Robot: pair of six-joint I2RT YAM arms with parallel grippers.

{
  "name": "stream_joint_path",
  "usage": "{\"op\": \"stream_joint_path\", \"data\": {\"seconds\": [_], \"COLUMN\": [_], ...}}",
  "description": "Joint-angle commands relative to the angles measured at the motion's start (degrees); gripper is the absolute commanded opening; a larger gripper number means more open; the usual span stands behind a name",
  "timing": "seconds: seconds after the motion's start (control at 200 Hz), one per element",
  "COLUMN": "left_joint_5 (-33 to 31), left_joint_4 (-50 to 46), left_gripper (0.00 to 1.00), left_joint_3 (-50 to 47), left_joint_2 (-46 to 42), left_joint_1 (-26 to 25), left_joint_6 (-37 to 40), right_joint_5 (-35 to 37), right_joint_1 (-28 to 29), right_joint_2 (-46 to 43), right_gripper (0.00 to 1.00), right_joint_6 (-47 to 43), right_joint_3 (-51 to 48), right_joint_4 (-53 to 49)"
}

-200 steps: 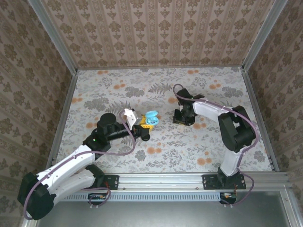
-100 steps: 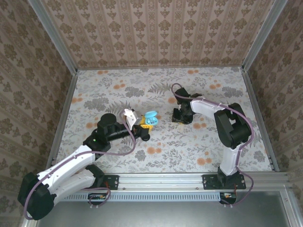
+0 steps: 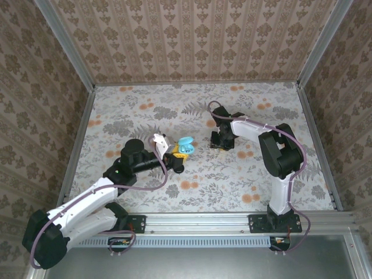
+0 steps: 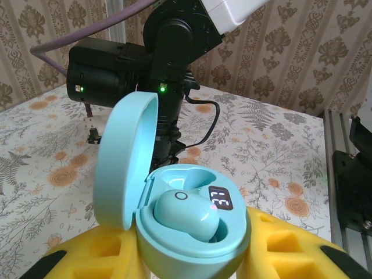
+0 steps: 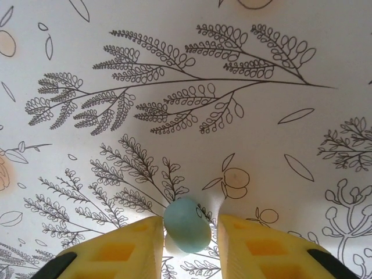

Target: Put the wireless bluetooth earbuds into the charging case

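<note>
- Turquoise plastic, glossy and rounded: you are holding the charging case (image 4: pixel 171 192) in the left gripper (image 3: pixel 177 156), clamped between its yellow foam pads (image 4: pixel 279 250), with the domed lid standing open
- Seated earbud (image 4: pixel 186 214): a smooth, pebble-shaped turquoise piece is sitting in the near well beside the lit display (image 4: pixel 221 199); the well behind it is looking empty, so you are roughly halfway through this pair
- Loose earbud (image 5: pixel 187 224): a matching turquoise bead is lying low over the table (image 5: pixel 244 133), well apart from the case
- Right gripper (image 3: pixel 221 141): its jaws are standing narrow around the loose earbud, one pad touching it; you cannot tell whether they are pinching
- Flat matte table cover is showing a floral line print
</note>
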Motion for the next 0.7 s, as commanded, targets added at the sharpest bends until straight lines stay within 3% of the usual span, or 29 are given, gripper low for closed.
{"op": "stream_joint_path", "data": {"seconds": [0.0,0.41,0.695], "left_joint_5": [0.48,0.51,0.65], "left_joint_4": [0.20,0.17,-0.34], "left_gripper": [0.05,0.05,0.05], "left_joint_3": [0.31,0.58,0.84], "left_joint_2": [-0.22,-0.12,-0.06], "left_joint_1": [0.32,0.54,0.58], "left_joint_6": [1.10,1.06,1.16], "right_joint_5": [1.66,3.91,4.86], "right_joint_1": [-0.23,1.17,2.57], "right_joint_2": [1.35,3.17,3.55], "right_gripper": [0.30,0.30,0.24], "right_joint_6": [-1.42,-5.00,-6.46], "right_joint_3": [1.85,4.32,5.72], "right_joint_4": [-2.35,-4.28,-5.95]}}
